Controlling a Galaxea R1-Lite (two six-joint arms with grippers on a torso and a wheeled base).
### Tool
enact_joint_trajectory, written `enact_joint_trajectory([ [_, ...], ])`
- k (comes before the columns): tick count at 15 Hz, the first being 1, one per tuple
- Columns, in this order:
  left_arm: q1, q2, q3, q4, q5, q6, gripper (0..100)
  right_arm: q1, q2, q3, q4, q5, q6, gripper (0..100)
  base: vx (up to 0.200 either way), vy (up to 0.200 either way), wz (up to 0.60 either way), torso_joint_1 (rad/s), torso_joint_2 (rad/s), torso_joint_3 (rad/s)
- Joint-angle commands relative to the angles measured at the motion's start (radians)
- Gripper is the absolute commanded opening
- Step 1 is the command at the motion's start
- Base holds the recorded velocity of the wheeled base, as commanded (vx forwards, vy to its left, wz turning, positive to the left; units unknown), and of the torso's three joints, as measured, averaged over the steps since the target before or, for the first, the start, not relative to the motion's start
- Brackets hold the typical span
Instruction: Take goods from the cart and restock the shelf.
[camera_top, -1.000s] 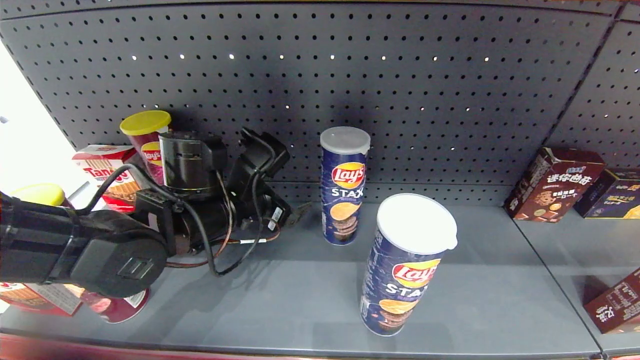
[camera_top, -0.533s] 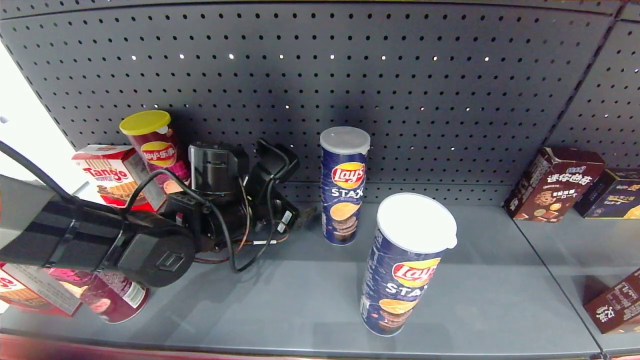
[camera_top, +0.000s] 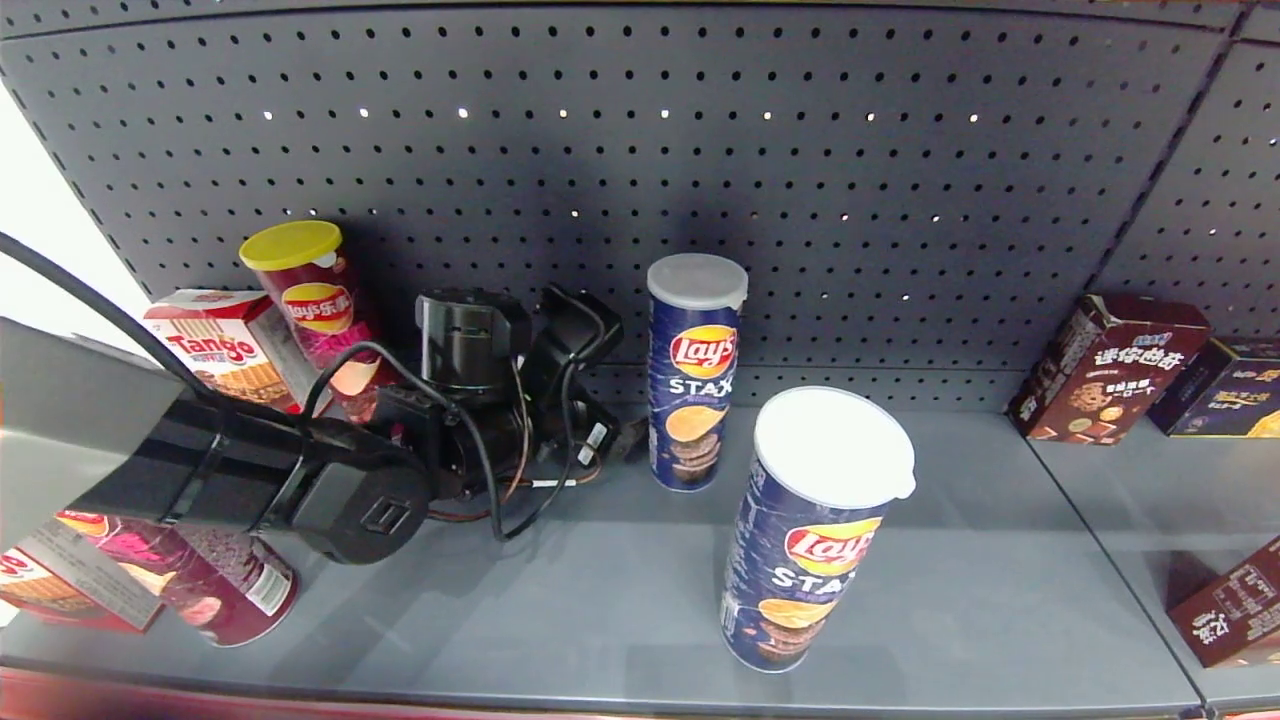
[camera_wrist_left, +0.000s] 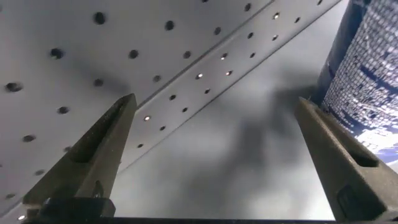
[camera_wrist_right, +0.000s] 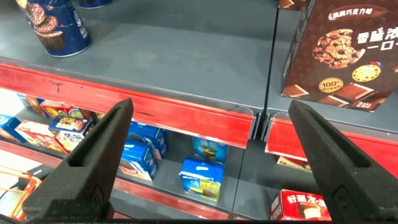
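Two tall blue chip cans stand on the grey shelf (camera_top: 980, 580): one at the back (camera_top: 692, 370) by the pegboard, one nearer the front (camera_top: 815, 540). My left gripper (camera_top: 628, 437) lies low on the shelf just left of the back can, with its arm stretched in from the left. In the left wrist view the left gripper (camera_wrist_left: 216, 102) is open with nothing between its fingers, and the blue can (camera_wrist_left: 367, 81) is beside one finger. My right gripper (camera_wrist_right: 211, 107) is open and empty, in front of the shelf's red edge strip (camera_wrist_right: 155, 106).
A maroon can with a yellow lid (camera_top: 310, 290) and a wafer box (camera_top: 225, 345) stand behind the left arm. Another maroon can (camera_top: 225, 590) stands at the front left. Brown boxes (camera_top: 1110, 365) fill the right bay. Lower shelves hold packets (camera_wrist_right: 202, 177).
My left arm has slid to the right along the shelf, bringing the gripper up to the back blue can. That can has shifted slightly to the right.
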Motion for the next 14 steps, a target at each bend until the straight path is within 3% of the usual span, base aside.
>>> enact_joint_trajectory([
  [1, -0.016, 0.008, -0.004, -0.001, 0.0, -0.001, 100, 0.001, 0.001, 0.0, 0.0, 0.0, 0.0, 100, 0.0, 0.0, 0.0, 0.0, 0.0, 0.0],
  [9, -0.024, 0.012, -0.007, -0.001, 0.036, -0.03, 100, 0.001, 0.001, 0.0, 0.0, 0.0, 0.0, 100, 0.0, 0.0, 0.0, 0.0, 0.0, 0.0],
  [14, -0.01, -0.081, 0.107, -0.002, 0.037, -0.026, 100, 0.001, 0.001, 0.0, 0.0, 0.0, 0.0, 100, 0.0, 0.0, 0.0, 0.0, 0.0, 0.0],
])
